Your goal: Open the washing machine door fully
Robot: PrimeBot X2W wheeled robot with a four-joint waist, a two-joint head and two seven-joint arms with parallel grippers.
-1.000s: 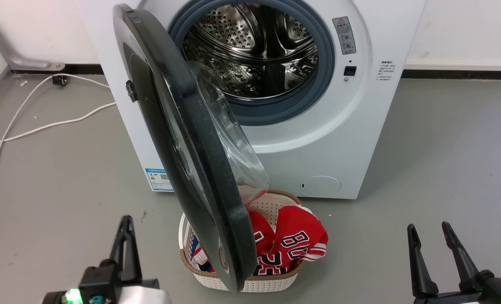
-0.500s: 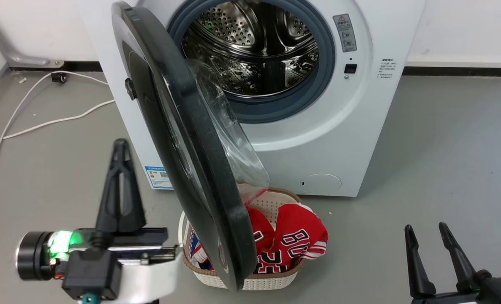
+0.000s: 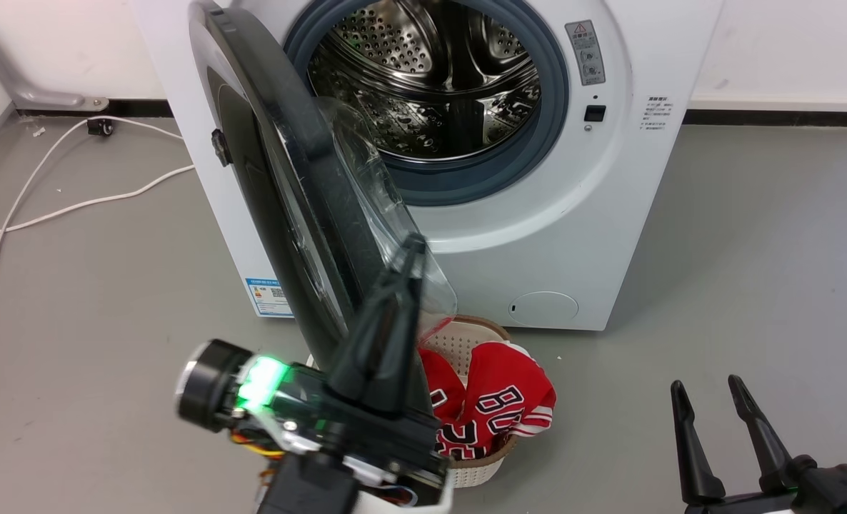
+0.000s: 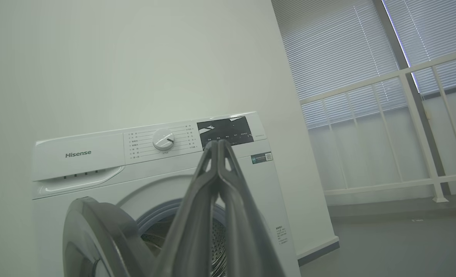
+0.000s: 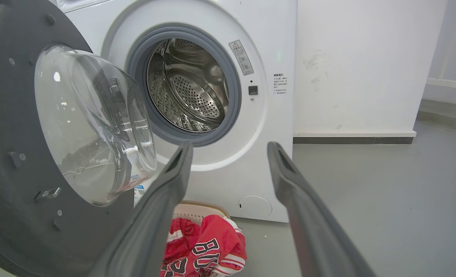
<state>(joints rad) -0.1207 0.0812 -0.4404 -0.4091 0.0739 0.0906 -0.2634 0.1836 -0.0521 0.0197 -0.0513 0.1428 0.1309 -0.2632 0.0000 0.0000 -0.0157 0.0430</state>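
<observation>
Head view showed the left gripper (image 3: 415, 246), fingers together, mid-frame by the washing machine door (image 3: 309, 178), likely to push it wider.

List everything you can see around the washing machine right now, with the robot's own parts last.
washing machine: one, white, against the wall
washing machine door: one, black with clear glass bowl, hinged at left, partly open
drum: one, steel, inside the opening
rubber ring: one, grey, around the drum
round flap: one, white, machine's lower front
basket: one, cream, on the floor below the door
jerseys: count unclear, red, in the basket
cables: two, white, floor at left
left gripper: one, dark, shut, before the door's glass
right gripper: one, dark, open, lower right
</observation>
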